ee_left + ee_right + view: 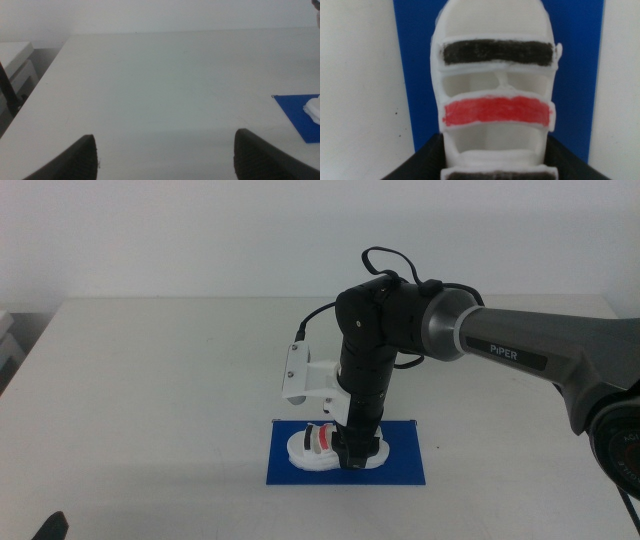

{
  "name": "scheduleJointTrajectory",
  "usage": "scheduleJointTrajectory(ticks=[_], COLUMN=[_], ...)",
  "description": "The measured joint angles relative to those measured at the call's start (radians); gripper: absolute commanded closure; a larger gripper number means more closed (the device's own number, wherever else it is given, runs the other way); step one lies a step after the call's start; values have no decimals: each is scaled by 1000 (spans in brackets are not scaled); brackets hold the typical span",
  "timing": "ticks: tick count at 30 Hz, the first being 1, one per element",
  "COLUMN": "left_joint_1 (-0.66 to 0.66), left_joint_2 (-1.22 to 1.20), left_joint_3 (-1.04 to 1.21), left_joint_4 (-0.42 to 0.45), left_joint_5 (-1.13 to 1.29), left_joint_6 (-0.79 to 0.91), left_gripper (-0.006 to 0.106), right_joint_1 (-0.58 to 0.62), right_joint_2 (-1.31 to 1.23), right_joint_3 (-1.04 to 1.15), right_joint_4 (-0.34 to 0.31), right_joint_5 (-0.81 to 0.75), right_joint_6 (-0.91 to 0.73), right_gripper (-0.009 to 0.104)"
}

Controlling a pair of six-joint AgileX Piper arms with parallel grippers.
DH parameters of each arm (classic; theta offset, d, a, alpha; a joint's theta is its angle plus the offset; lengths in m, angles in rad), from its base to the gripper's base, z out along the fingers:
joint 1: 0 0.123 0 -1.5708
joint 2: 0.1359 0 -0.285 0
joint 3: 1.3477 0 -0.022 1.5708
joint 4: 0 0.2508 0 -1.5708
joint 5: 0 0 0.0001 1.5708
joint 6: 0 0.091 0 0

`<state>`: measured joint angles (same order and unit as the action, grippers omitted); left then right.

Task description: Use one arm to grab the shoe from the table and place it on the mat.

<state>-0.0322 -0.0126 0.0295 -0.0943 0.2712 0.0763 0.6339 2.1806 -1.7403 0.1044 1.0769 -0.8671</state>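
1. I see the shoe (322, 450), a small white sandal with black, red and black straps, lying on the mat (410, 465) towards its left half, its thick sole flat on the blue.
2. In my right wrist view the shoe (495, 100) fills the middle of the picture, lengthwise away from the camera, with blue mat (415, 60) showing along both of its sides and white table beyond that.
3. My right gripper (356, 457) comes straight down onto the rear part of the shoe; its dark jaws sit against both sides of the heel end, opening to release the sandal.
4. The gripper and its wrist cover the heel end in the middle view, so I cannot see the third strap there; the wrist view shows only its top edge.
5. The right arm (520, 350) reaches in from the right, its grey "PiPER" segment level above the table and the white box (300, 375) jutting left of the wrist, above the mat.
6. The table (150, 400) around the mat is plain white-grey.
7. My left gripper (162, 155) waits at the table's near left, jaws spread wide; its view shows a corner of the mat (295, 112) and a white bit of the shoe (314, 107) far off to one side.
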Motion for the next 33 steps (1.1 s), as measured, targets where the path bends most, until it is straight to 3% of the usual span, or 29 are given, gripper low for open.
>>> scheduleJointTrajectory(ticks=[1, 7, 12, 15, 20, 24, 29, 33], left_joint_1=[0, 0, 0, 0, 0, 0, 0, 0], left_joint_2=[0, 0, 0, 0, 0, 0, 0, 0], left_joint_3=[0, 0, 0, 0, 0, 0, 0, 0], left_joint_4=[0, 0, 0, 0, 0, 0, 0, 0], left_joint_5=[0, 0, 0, 0, 0, 0, 0, 0], left_joint_6=[0, 0, 0, 0, 0, 0, 0, 0], left_gripper=[7, 7, 7, 7, 7, 7, 7, 7], right_joint_1=[0, 0, 0, -9, -13, -72, -202, -303], right_joint_2=[0, 0, -46, -142, -344, -460, -690, -947], right_joint_3=[0, 0, 4, 6, 5, 38, 255, 486], right_joint_4=[1, 3, 4, 0, -65, -53, -94, -86], right_joint_5=[-1, -21, -14, 11, 83, 133, 102, -18], right_joint_6=[0, -3, 29, 108, 248, 329, 438, 486], right_gripper=[38, 17, 17, 18, 19, 21, 24, 24])
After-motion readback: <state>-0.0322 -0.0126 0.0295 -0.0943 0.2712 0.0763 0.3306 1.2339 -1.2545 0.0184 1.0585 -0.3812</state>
